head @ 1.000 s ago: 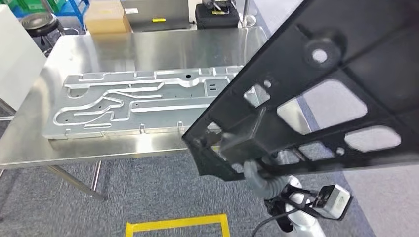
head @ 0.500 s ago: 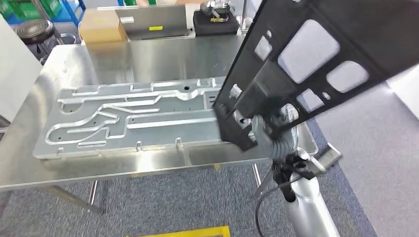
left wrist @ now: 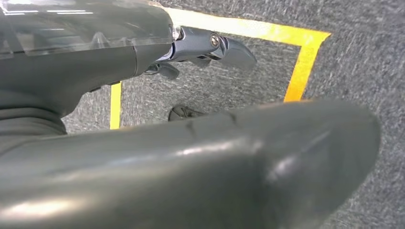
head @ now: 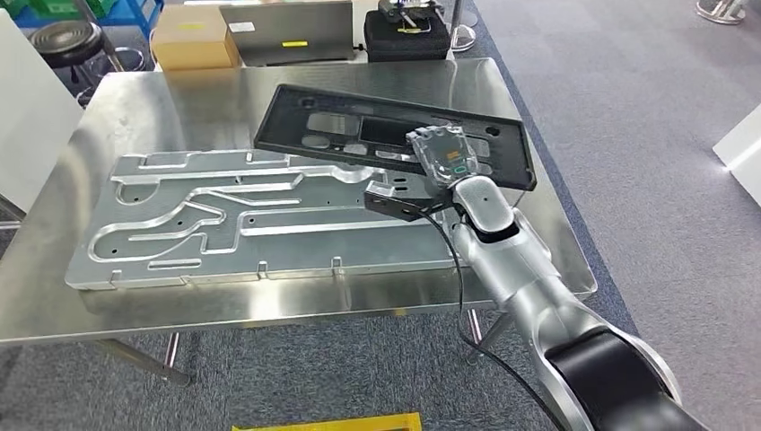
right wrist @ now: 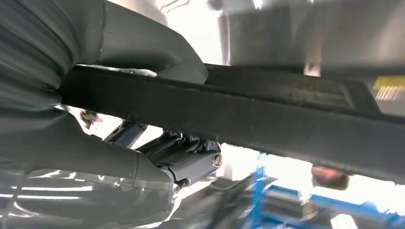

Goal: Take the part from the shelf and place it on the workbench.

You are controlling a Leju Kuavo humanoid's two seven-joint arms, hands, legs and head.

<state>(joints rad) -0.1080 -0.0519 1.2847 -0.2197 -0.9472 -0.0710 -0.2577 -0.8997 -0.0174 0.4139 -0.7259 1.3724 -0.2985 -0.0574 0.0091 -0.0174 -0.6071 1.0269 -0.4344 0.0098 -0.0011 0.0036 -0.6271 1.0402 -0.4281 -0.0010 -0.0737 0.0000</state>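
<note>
Right robot hand (head: 441,158) grips the black part (head: 359,126) flat over the desk (head: 269,305), at 1 o'clock from the aluminium plate (head: 224,215); left robot hand (left wrist: 210,47) state unclear.

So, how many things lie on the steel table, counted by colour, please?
Silver: 1, the large flat machined aluminium plate.
Black: 0; the flat black plastic frame panel with cut-outs is held by the right hand in the air, partly over the plate.
Total: 1 on the stainless steel workbench.
</note>
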